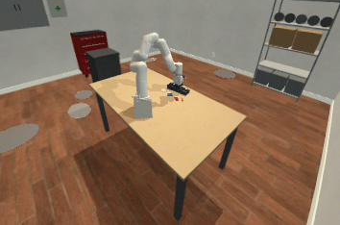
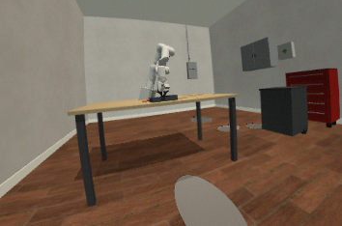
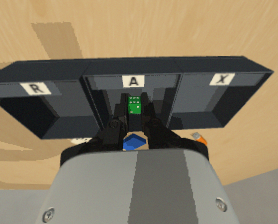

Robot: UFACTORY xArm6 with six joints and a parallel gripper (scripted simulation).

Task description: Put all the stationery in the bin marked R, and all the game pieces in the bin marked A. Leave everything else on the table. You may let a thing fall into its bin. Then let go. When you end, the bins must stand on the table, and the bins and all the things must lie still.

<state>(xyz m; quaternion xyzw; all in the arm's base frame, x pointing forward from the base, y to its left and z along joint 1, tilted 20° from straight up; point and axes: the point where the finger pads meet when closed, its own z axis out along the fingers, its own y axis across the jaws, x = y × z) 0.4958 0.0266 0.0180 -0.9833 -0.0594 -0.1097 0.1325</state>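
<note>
Where the top view showed the wooden surface (image 1: 202,130), the arm reached over the dark bins (image 1: 178,88). Exterior view: the end effector (image 2: 163,92) hung just above them. Wrist view: the end effector (image 3: 133,116) was clenched on a green die (image 3: 133,105), above the bin marked A (image 3: 133,81); a blue piece (image 3: 133,142) lay below.

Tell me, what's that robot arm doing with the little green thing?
The white robot arm stands on a wooden table and its gripper is pinching a small green die. It holds the die at the middle bin, marked A, of a dark tray with bins R, A and X. A blue piece and an orange thing lie on the table beside the tray.
</note>
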